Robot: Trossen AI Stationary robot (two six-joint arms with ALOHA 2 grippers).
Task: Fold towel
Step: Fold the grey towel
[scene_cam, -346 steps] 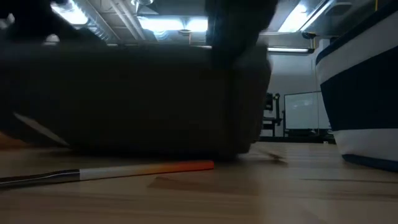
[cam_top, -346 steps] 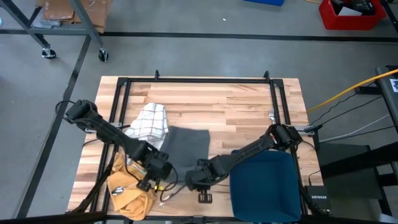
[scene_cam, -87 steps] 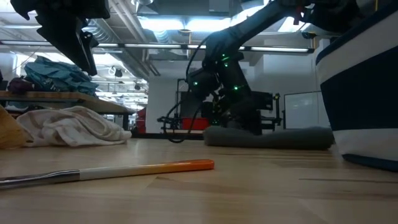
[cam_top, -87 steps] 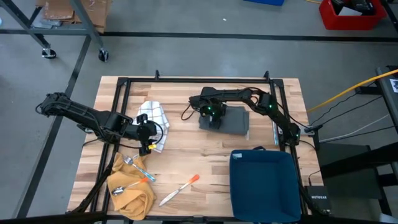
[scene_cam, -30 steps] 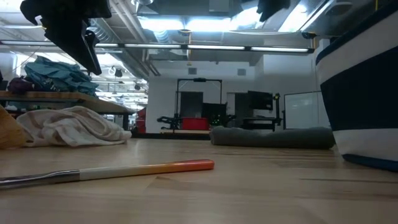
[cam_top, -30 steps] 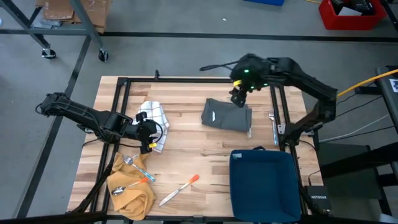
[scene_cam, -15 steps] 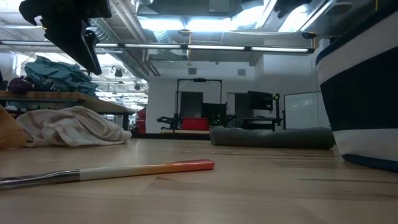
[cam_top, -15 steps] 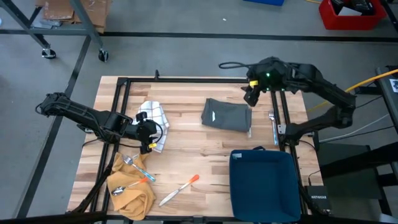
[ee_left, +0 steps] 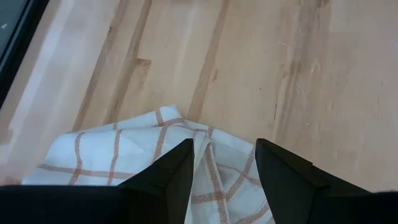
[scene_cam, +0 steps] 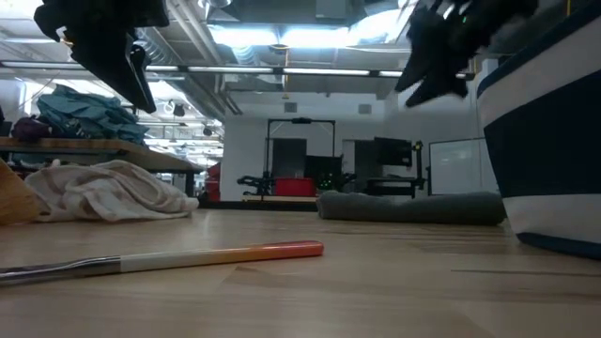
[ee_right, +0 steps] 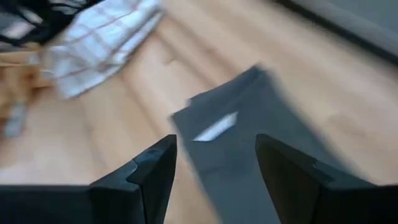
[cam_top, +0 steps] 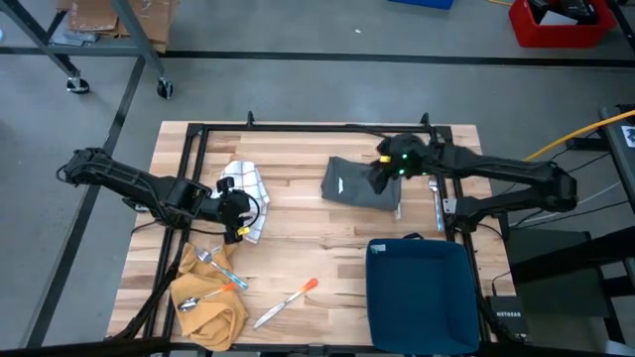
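High view: the folded grey towel lay on the wooden table, toward the far edge and right of centre. The right gripper hung over the towel's right end, fingers apart, nothing in them. The left gripper sat above a checked cloth near the left edge, fingers apart, empty. A yellow cloth with a fork and a spoon lay at the near left corner; an orange-tipped knife lay near the near edge; a blue bin filled the near right corner.

Low view: the towel lay flat on the far side of the table. The knife was nearest the camera. The checked cloth was heaped at left, the bin at right. Both grippers were clear of the tabletop.

Left wrist view: open fingers straddled the checked cloth without clamping it.

Right wrist view: open fingers framed the towel, a white tag on it; checked cloth beyond.
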